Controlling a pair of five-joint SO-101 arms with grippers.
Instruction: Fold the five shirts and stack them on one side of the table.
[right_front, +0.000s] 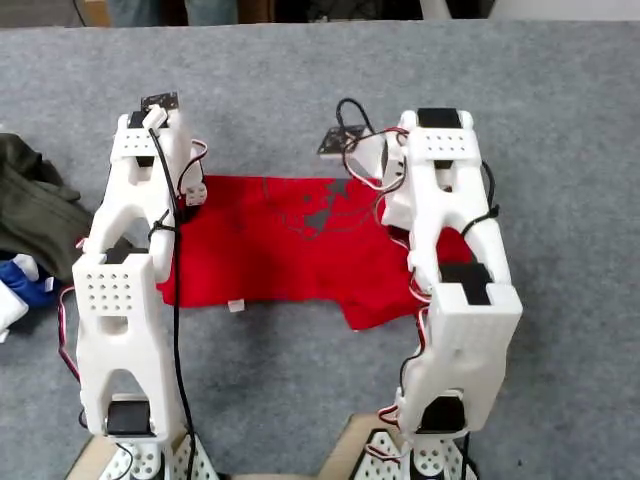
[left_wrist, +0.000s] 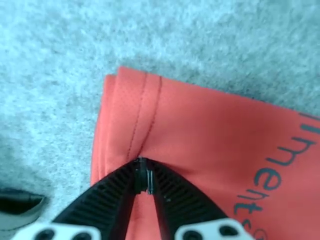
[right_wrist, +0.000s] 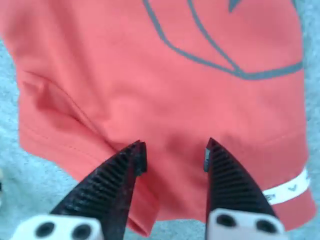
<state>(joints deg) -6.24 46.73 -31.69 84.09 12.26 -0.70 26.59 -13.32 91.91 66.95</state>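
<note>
shirt position first: the red fabric shirt (right_front: 280, 260) with a dark grey print lies flat across the middle of the grey felt worktop (right_front: 560, 150), between my two white arms. one corner of it juts toward the near edge beside the right arm (right_front: 455, 270).

on my left wrist feed, the left gripper (left_wrist: 142, 175) has its black ribbed jaws pressed together on the cloth, pinching a small pucker of the shirt (left_wrist: 215, 135) just inside its stitched hem, close to a folded corner. from above, the left arm (right_front: 125, 280) stands over that far left corner of the shirt.

on my right wrist feed, the right gripper (right_wrist: 174, 152) hangs with its jaws spread apart over the shirt (right_wrist: 165, 85), near a hemmed edge, gripping nothing.

at the left edge of the worktop sits a crumpled dark olive garment (right_front: 35, 210), with a blue cloth (right_front: 25, 280) and a white cloth (right_front: 8, 308) just beside it.
</note>
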